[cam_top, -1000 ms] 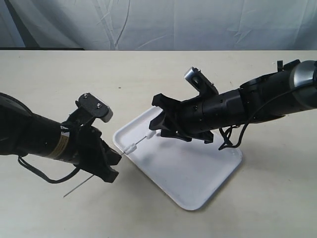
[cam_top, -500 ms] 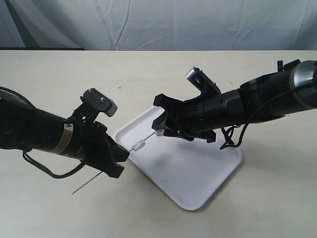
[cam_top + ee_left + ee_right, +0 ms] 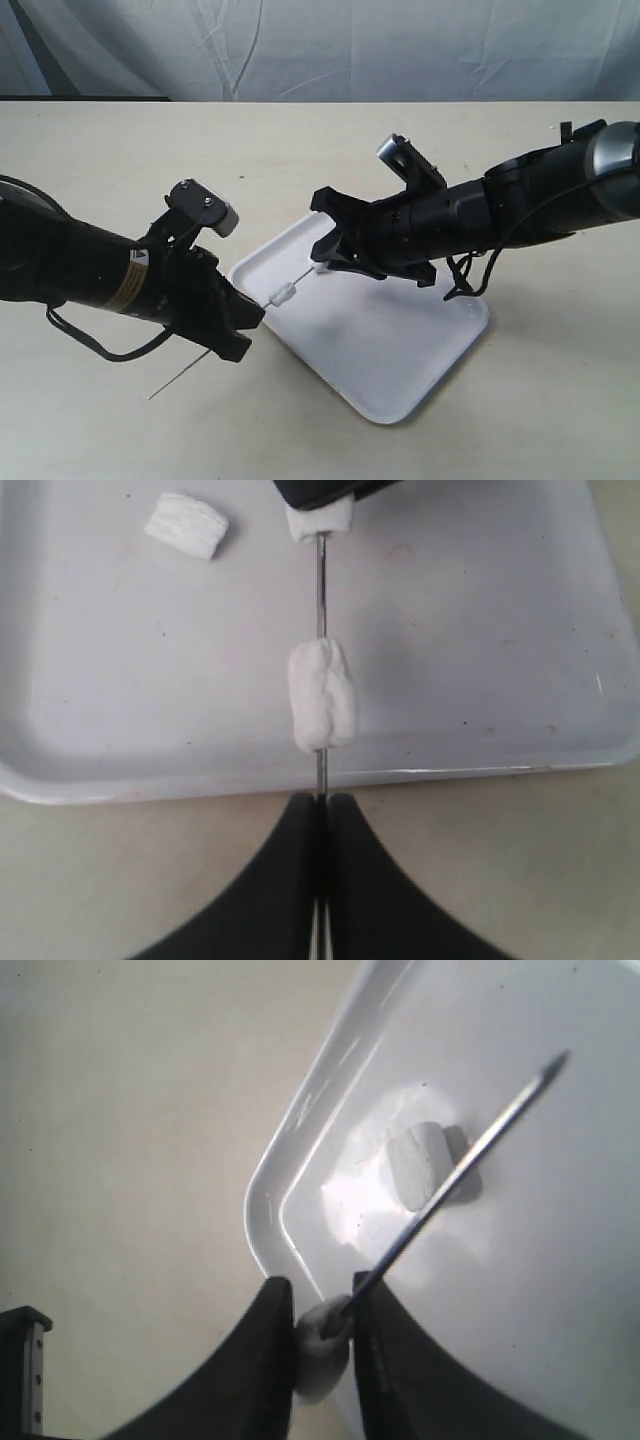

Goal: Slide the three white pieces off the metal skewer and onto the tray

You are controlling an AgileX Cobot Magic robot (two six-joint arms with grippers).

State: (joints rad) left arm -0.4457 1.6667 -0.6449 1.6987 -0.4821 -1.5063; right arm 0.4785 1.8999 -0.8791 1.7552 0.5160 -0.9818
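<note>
In the exterior view, your left end effector (image 3: 248, 316) is clamped shut on the metal skewer (image 3: 303, 279). It holds the rod slanted with its free end over the tray (image 3: 420, 370), so whatever comes off should land inside. The right end effector (image 3: 322, 264) meets the rod from the opposite side.

In the left wrist view, the waiting piece (image 3: 322, 695) sits on the rod just inside the tray rim. The gripped piece (image 3: 320, 520) is farther along, and the loose piece (image 3: 187, 524) is already on the tray.

In the right wrist view, both fingers (image 3: 275, 1360) pinch the gripped piece, and the bare tip runs on over the tray. Pulling toward that tip should strip it off.
</note>
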